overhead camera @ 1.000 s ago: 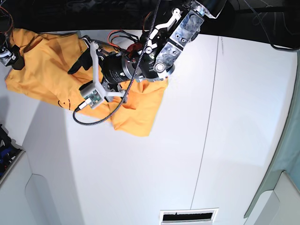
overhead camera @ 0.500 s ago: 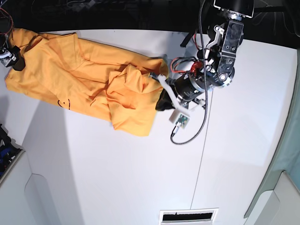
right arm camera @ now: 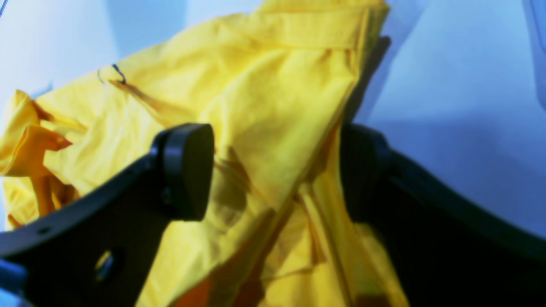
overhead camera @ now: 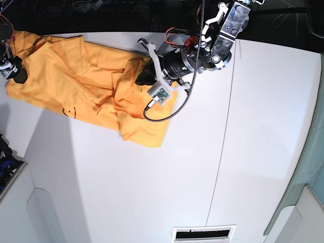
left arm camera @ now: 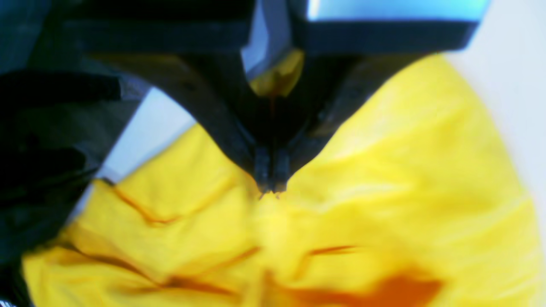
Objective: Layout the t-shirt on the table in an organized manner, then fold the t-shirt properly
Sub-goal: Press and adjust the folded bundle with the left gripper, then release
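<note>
The orange-yellow t-shirt (overhead camera: 76,81) lies crumpled at the back left of the white table (overhead camera: 152,192), with a bit of black lettering (overhead camera: 68,111) near its front edge. My left gripper (overhead camera: 142,76) is above the shirt's right half. In the left wrist view its jaws (left arm camera: 271,187) are shut, with a pinch of fabric (left arm camera: 384,192) at the tips and creases spreading from them. My right gripper (overhead camera: 14,71) is at the shirt's far left edge. Its pads (right arm camera: 187,170) stand wide open above the shirt (right arm camera: 273,106).
A thin dark seam (overhead camera: 223,152) crosses the table right of the shirt. A slotted vent (overhead camera: 202,233) sits at the front edge. The left arm's cable (overhead camera: 172,109) loops over the shirt's right corner. Grey housings (overhead camera: 15,202) stand at the lower left.
A second ago the left gripper was over the shirt; half a second ago it was shut at the shirt's right edge. Now it is farther left, shut on fabric. The right gripper has not moved.
</note>
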`<state>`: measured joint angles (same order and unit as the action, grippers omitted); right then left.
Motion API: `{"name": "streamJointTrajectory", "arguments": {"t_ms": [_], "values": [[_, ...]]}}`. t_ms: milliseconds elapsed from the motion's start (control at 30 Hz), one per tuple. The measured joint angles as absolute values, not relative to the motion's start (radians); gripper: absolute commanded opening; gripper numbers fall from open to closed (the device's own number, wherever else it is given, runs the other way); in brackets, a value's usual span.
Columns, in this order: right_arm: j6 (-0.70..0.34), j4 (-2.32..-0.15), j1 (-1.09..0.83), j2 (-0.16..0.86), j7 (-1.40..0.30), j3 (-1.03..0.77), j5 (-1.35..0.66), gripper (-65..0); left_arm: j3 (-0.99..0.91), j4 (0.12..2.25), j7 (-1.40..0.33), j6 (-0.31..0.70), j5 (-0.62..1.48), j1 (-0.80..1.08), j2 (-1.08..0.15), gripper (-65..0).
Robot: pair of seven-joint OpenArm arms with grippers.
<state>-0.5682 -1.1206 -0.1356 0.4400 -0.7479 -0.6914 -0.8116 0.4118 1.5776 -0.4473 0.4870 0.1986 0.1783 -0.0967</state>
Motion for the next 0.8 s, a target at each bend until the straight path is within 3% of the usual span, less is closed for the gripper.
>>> {"name": "streamJointTrajectory", "arguments": {"t_ms": [167, 233, 367, 567, 800], "values": [[-0.568, -1.121, -0.136, 0.44, -0.748, -0.691, -0.812, -20.3, 0.52, 1.577, -0.454, 0.491, 0.118, 0.17, -0.097, -65.0], [-0.568, -1.121, -0.135, 0.44, -0.748, -0.691, -0.811, -20.3, 0.516, 1.577, -0.455, 0.434, 0.121, 0.146, -0.097, -65.0], [-0.568, -1.121, -0.136, 0.44, -0.749, -0.691, -0.793, -20.3, 0.443, 1.577, -0.452, 0.36, 0.154, 0.063, -0.097, -65.0], [-0.568, -1.121, -0.136, 0.44, -0.749, -0.691, -0.793, -20.3, 0.339, 1.569, -0.437, 0.363, 0.21, 0.033, -0.096, -65.0], [-0.568, -1.121, -0.135, 0.437, -0.752, -0.691, -0.794, -20.3, 0.326, 1.34, -0.366, 0.36, 0.205, -0.025, -0.052, -65.0]]}}
